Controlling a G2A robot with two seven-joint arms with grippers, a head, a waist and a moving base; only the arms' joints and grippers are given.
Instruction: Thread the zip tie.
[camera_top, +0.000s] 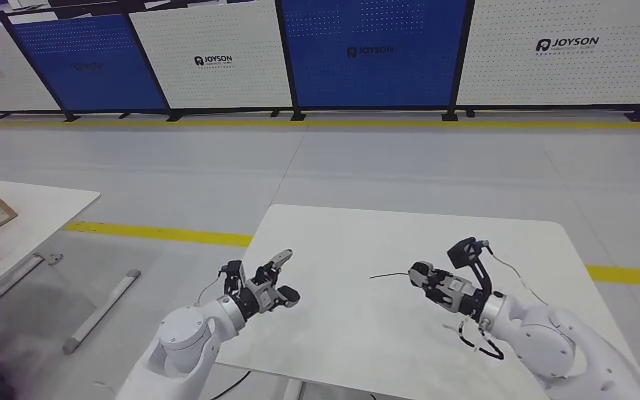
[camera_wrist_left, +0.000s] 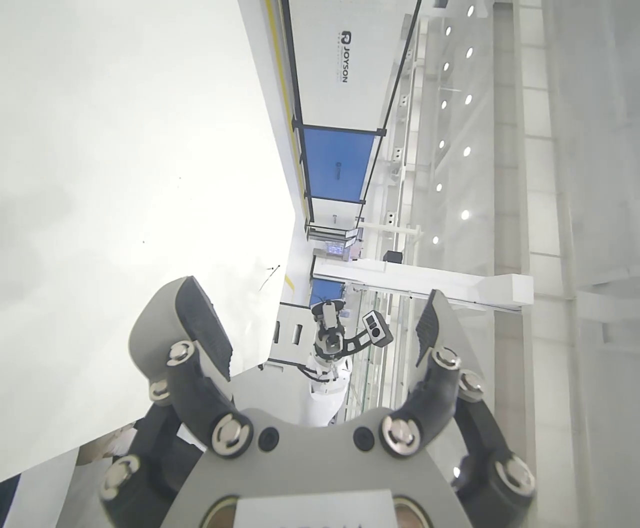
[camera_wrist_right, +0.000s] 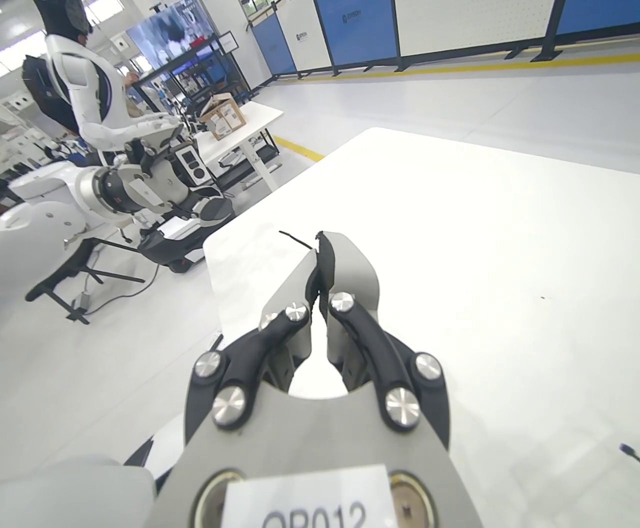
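Black and thin, the zip tie (camera_top: 388, 275) juts from the right claw (camera_top: 415, 273) over the bench's (camera_top: 400, 240) middle, its free end aimed at the left claw (camera_top: 288, 275) by the near left edge. From the left wrist, those fingers (camera_wrist_left: 200, 320) gape wide, likely ready to receive it. From the right wrist, the pads (camera_wrist_right: 327, 260) pinch the zip tie (camera_wrist_right: 297, 241), steadying it.

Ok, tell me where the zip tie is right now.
In the top view the zip tie is over the middle of the white table, pinched in the shut right gripper, its thin black tail pointing toward the open left gripper.
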